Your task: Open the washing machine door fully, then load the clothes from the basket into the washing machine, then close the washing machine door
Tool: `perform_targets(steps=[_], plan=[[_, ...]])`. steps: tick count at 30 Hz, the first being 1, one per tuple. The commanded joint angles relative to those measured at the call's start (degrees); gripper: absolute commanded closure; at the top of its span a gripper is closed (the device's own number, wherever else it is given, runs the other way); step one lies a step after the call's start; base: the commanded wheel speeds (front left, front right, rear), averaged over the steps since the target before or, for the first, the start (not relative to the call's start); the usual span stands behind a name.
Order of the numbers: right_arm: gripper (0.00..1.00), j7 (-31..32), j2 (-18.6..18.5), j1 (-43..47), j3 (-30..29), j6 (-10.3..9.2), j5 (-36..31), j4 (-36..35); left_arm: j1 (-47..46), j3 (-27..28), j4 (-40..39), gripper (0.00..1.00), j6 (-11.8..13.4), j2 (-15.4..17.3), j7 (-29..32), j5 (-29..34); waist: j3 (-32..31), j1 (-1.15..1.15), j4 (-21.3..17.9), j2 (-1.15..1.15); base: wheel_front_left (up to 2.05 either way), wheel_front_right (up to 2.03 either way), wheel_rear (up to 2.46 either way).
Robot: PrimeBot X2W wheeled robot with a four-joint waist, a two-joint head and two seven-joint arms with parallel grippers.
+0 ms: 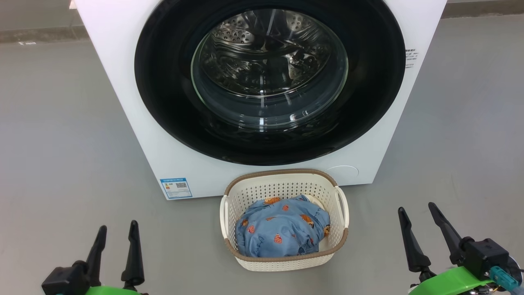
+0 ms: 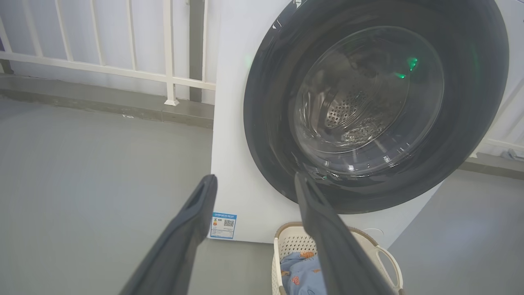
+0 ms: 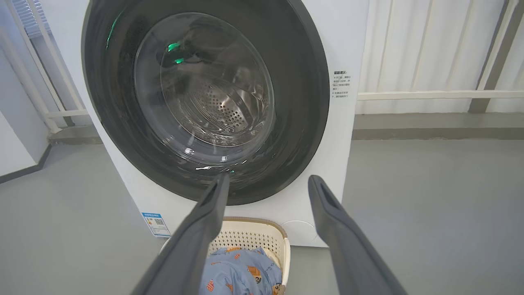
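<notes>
Left tool (image 1: 118,226) and right tool (image 1: 416,207), each with two long dark fingers, were recorded at the lower corners of the head view. Both had their fingers spread apart, held nothing and touched no item. Between them, on the grey floor (image 1: 61,143), the small cream-white perforated plastic basket (image 1: 262,190) with a brown woven-look rim stood upright. It was just in front of the large white front-loading washing machine (image 1: 123,82); contact between the two could not be determined. Light blue fabric clothes (image 1: 282,229), printed with orange-brown bears and small red shapes, lay heaped inside the basket. A little cream-white cloth showed at the far edge. The large round washing machine door (image 1: 163,82), a glossy black ring around a clear domed glass window, was found shut against the machine front. The steel perforated drum (image 1: 245,37) was visible through the glass. A small blue label (image 1: 176,187) sat on the machine's lower front, to the robot's left of the basket.
</notes>
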Motion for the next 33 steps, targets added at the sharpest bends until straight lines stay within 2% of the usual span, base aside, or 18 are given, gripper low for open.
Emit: perform_targets(steps=[1,33], plan=[[0.0,-0.81,-0.81,-0.84,1.79,0.09,-1.79,-1.81,-2.63,1.59,-1.83,0.0,-0.14,1.03,-0.78,1.52,0.0,0.0,0.04,0.0,0.0,0.0,0.0],[0.0,-0.81,-0.44,-1.12,1.04,0.09,-2.21,-0.27,-2.62,1.79,-2.48,0.0,-0.14,1.03,-0.78,2.09,-0.13,0.0,-0.2,0.0,0.0,0.0,0.0]])
